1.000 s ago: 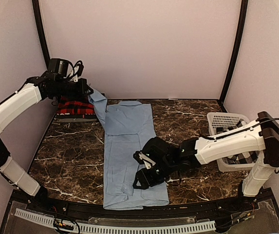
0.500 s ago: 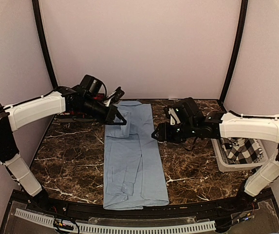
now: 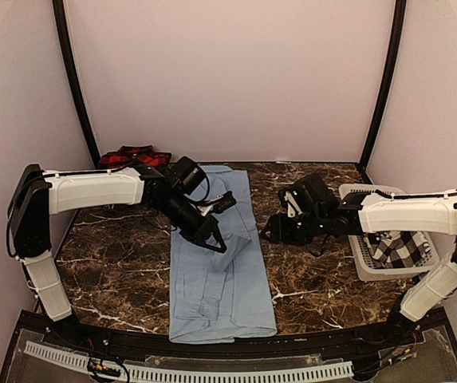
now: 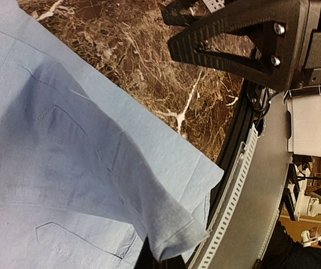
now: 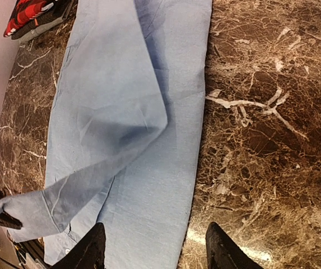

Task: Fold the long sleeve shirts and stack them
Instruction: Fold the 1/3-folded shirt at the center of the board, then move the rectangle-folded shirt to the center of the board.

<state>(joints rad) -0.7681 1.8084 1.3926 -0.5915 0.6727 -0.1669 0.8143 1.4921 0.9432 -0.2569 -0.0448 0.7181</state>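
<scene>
The light blue long sleeve shirt (image 3: 226, 295) lies lengthwise down the middle of the marble table (image 3: 116, 239). My left gripper (image 3: 216, 240) hovers over its middle, shut on the sleeve cuff (image 4: 177, 238), and the sleeve drapes across the shirt body. My right gripper (image 3: 279, 228) stands open and empty just above the shirt's right edge (image 5: 196, 162), its fingertips (image 5: 96, 246) straddling that edge. The red-and-black plaid shirt (image 3: 135, 155) sits folded at the back left. The black-and-white checked shirt (image 3: 402, 244) lies in the basket.
A white lattice basket (image 3: 368, 195) stands at the right side of the table, beside my right arm. A perforated rail (image 3: 212, 372) runs along the near edge. Dark marble shows on both sides of the blue shirt.
My left gripper carried the sleeve from the back left corner across onto the shirt's middle. My right gripper left the shirt's lower part, swung to its right edge and opened slightly wider.
</scene>
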